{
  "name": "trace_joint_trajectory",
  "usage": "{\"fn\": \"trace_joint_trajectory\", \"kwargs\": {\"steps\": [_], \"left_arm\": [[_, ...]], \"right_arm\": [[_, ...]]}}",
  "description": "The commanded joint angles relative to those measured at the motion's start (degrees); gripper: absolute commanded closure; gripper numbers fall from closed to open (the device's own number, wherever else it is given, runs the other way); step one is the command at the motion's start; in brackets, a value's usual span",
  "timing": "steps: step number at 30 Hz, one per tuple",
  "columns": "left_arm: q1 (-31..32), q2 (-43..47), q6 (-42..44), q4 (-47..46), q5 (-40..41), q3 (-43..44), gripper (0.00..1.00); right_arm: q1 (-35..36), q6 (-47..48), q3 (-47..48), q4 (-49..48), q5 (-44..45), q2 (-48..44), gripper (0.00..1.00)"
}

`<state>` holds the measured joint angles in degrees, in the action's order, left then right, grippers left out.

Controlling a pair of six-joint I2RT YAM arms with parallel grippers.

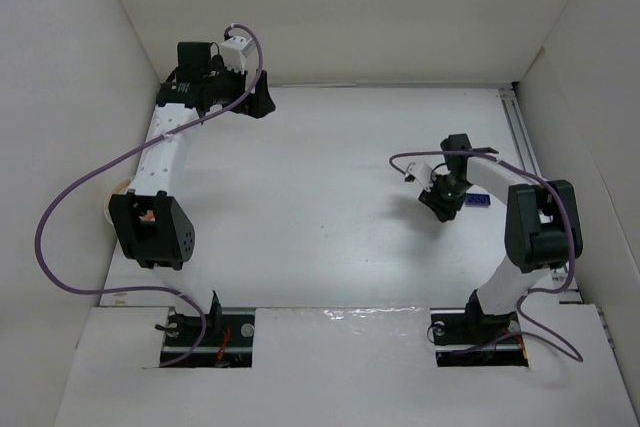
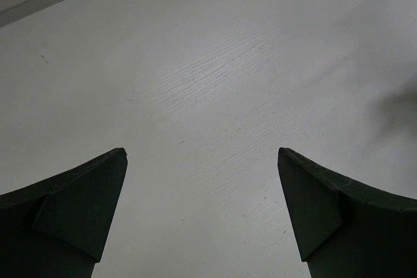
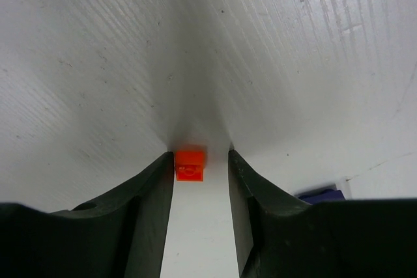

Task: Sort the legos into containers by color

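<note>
White table (image 1: 330,197) has an orange brick (image 3: 189,164) on its right side, between the part-spread fingers of the right gripper (image 3: 200,154), not pinched yet, a blue brick (image 3: 319,194) waits unsorted beside it, and the left gripper (image 2: 202,154) is spread wide, empty.

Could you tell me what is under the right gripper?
Inside the right gripper, an orange brick lies on the floor. A purple-blue brick beside it is mostly covered by one finger.

Soft, even white light. A grey shadow fans out ahead of the right gripper (image 3: 201,157), whose fingers (image 3: 130,226) look dark and blurred. A pale sheen lies ahead of the left gripper (image 2: 202,151).
</note>
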<state>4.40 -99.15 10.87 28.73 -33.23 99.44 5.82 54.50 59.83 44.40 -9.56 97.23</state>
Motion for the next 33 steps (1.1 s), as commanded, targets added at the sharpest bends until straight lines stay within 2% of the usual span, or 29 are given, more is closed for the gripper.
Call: {"fn": "trace_joint_trajectory", "kwargs": {"steps": [1, 8, 14, 16, 18, 21, 23, 24, 26, 27, 28, 30, 32, 33], "left_arm": [[-0.44, 3.27, -0.24, -1.65, 0.01, -0.03, 0.0], [-0.45, 2.65, -2.52, -1.13, 1.94, 0.58, 0.0], [-0.45, 2.65, -1.47, -0.61, 1.94, 1.11, 0.0], [-0.45, 2.65, -1.47, -0.61, 1.94, 1.11, 0.0], [-0.45, 2.65, -1.47, -0.61, 1.94, 1.11, 0.0], [-0.45, 2.65, -1.47, -0.61, 0.02, -0.73, 0.0], [-0.98, 4.23, -0.68, -0.61, -5.94, -4.5, 0.0], [-2.63, 6.67, -0.68, -5.22, -8.58, -7.13, 0.0], [-3.87, 10.02, -5.49, -12.26, -14.38, -16.79, 0.0], [-4.4, 12.12, -7.77, -15.43, -16.4, -19.17, 0.0], [-5.01, 12.14, -10.06, -19.29, -19.47, -20.76, 0.0], [-5.02, 10.57, -15.52, -19.33, -23.08, -20.78, 0.0], [-5.02, 8.98, -20.69, -24.13, -26.25, -23.13, 0.0], [-5.02, 9.5, -26.63, -26.94, -26.96, -24.72, 0.0]], "right_arm": [[0.59, 1.05, -0.51, -0.19, 0.16, -0.38, 0.56], [0.59, 1.05, -1.56, 0.33, 0.69, -1.51, 0.56], [0.59, 0.52, -2.7, 0.33, 0.69, -2.05, 0.69], [0.59, 0.52, -2.7, 0.33, 0.69, -2.05, 0.7], [1.11, -0.09, -2.7, 0.33, 0.69, -2.05, 0.78], [1.73, -2.81, 0.8, 2.52, -2.12, -2.05, 0.83], [2.34, -6.23, 7.27, 4.37, -7.47, -1.52, 0.85], [2.35, -10.42, 10.27, 5.59, -9.75, -0.04, 0.87], [4.18, -15.89, 17.04, 8.94, -16.41, 2.07, 0.87], [4.72, -21.4, 24.64, 10.08, -18.54, 4.87, 0.87], [4.72, -24.06, 28.72, 12.44, -20.65, 6.38, 0.87], [5.25, -29.95, 39.5, 13.78, -28.47, 9.02, 0.88], [5.25, -36.64, 44.47, 14.31, -33.39, 11.4, 0.89], [6.03, -38.57, 46.06, 13.09, -37.24, 11.4, 0.89]]}}
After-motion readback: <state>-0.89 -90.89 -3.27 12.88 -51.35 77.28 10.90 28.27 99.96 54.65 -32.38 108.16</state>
